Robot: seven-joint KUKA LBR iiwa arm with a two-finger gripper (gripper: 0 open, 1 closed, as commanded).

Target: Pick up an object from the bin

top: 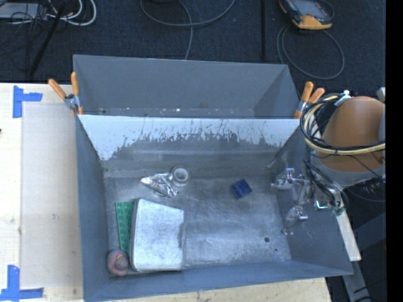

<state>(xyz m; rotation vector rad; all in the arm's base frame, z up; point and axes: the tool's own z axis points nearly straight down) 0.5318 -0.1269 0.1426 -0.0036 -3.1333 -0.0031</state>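
Note:
My gripper (pixel 289 199) hangs low at the right side of the bin, close to the right wall. Its two metal fingers stand apart, open, with nothing between them. The nearest loose thing is a small dark blue block (pixel 240 188), lying on the bin floor a little to the gripper's left and apart from it.
Left of the middle lie a crumpled silvery wrapper (pixel 160 184) and a small clear tape roll (pixel 181 175). At the front left a whitish flat pad (pixel 158 234) rests over a green piece (pixel 124 224), with a pinkish round thing (pixel 118 262) in the corner.

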